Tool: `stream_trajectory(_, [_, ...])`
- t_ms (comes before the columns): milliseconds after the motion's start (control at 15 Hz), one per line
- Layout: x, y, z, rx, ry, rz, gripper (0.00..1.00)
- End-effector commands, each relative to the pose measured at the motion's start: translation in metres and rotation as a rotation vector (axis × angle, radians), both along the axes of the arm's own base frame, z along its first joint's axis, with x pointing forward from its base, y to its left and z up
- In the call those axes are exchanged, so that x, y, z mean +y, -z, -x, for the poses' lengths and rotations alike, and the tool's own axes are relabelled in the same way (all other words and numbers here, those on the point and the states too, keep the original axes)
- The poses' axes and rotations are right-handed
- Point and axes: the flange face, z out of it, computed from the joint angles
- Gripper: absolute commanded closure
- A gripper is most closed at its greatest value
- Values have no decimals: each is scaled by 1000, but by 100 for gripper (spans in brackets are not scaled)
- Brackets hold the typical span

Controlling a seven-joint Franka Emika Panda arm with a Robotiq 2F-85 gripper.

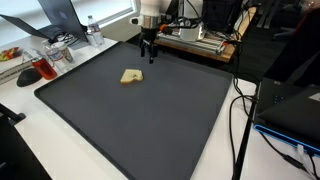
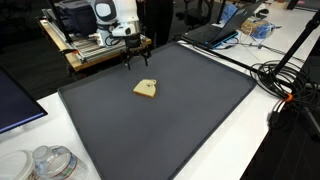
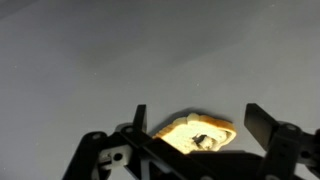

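The bread slice [image 1: 131,76] lies flat on the dark grey mat [image 1: 160,125], a little way in from the mat's edge by the robot's stand and nearer that edge than the opposite one. Both exterior views show it alone on the mat [image 2: 185,130], its pale crumb [image 2: 146,90] facing up.

My gripper [image 1: 149,52] hangs above the mat close to that same edge, its fingers spread wide and holding nothing. It is apart from the bread, not touching it. In the wrist view the slice [image 3: 195,135] shows low in the picture between the two dark fingers [image 3: 258,120], and the gripper's own frame cuts off its lower part. A dark spot sits on the bread there, and I cannot tell what it is.

Off the mat, on the white tabletop, a clear plastic bottle and a white-lidded tub stand side by side at a corner; I cannot make out their contents. In an exterior view a red and yellow snack bag lies on a book, cut off by the picture's edge. Just beside it is a red can. A water bottle [image 1: 93,33] stands behind them, its label too small for me to read. A laptop [image 2: 210,33] sits beyond the mat's far corner, and black cables [image 2: 285,85] trail along one side.
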Motion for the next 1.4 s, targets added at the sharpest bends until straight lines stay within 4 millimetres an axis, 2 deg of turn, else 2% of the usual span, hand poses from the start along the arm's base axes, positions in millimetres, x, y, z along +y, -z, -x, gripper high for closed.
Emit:
stream_trajectory(0, [2, 1, -8, 34, -22, 1, 0])
stream_trajectory(267, [-4, -8, -36, 97, -19, -5, 0])
stream_trajectory(333, [-8, -17, -46, 113, -18, -7, 0])
stream_trajectory(467, [-21, -38, -69, 153, -29, -28, 0])
stream_trajectory(600, [-43, -69, -89, 188, -57, -52, 0])
stream_trajectory(800, [-75, -112, -107, 241, -125, -84, 0])
stream_trajectory(867, [-86, -119, -109, 283, -157, -105, 0])
stream_trajectory(1067, [-107, -125, -113, 317, -233, -171, 0])
stream_trajectory(1200, [-107, -113, -113, 326, -298, -213, 0])
stream_trajectory(1333, [-99, -99, -113, 292, -400, -235, 0])
